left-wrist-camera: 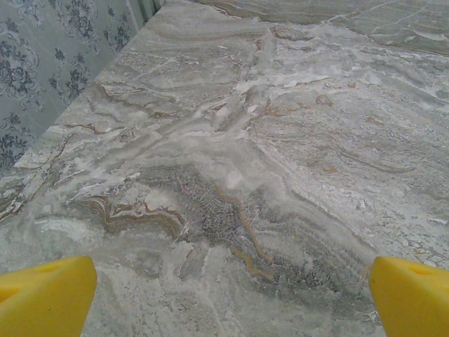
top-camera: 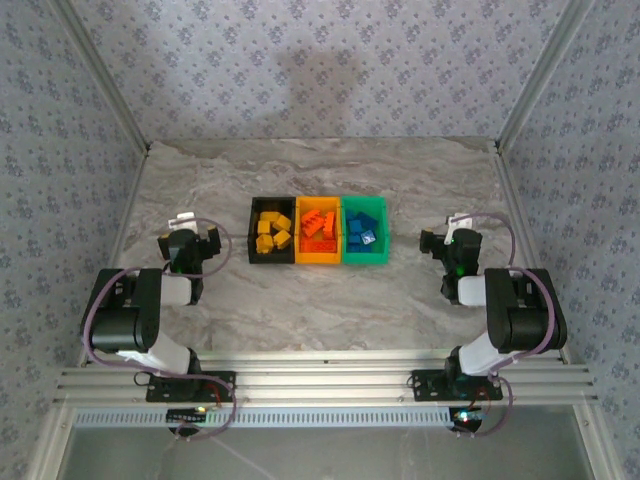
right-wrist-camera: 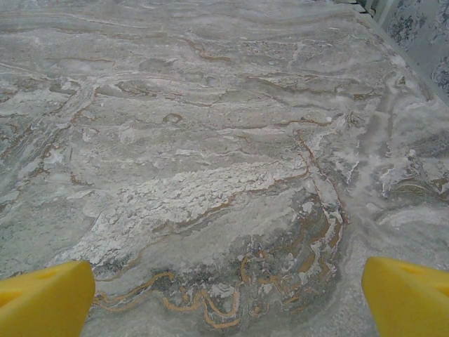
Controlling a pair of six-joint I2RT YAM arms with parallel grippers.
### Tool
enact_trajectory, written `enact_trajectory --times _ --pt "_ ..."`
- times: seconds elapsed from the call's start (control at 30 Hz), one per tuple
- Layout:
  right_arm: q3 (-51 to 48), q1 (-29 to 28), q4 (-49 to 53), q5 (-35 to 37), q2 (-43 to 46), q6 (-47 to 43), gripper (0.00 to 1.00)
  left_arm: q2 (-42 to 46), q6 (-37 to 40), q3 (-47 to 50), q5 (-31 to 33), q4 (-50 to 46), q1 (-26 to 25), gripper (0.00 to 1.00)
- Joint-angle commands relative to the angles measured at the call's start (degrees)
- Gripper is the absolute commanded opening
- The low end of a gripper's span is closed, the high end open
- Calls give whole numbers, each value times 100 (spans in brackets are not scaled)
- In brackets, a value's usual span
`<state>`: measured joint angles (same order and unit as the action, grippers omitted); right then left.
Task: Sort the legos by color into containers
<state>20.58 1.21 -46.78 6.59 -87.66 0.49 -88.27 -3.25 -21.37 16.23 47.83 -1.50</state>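
Three joined bins stand mid-table: a black bin holding yellow-orange legos, an orange-yellow bin holding red-orange legos, and a green bin holding blue legos. My left gripper rests left of the bins, open, with nothing between its yellow fingertips. My right gripper sits right of the bins, open too, its yellow fingertips wide apart over bare marble.
The marble tabletop stretches behind and around the bins. Patterned walls close in the left, right and back sides. A metal rail runs along the near edge by the arm bases.
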Motion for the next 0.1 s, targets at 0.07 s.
enact_trajectory --times 0.07 --pt "113 -7 -120 -35 33 -93 100 23 -36 -84 -58 188 9 100"
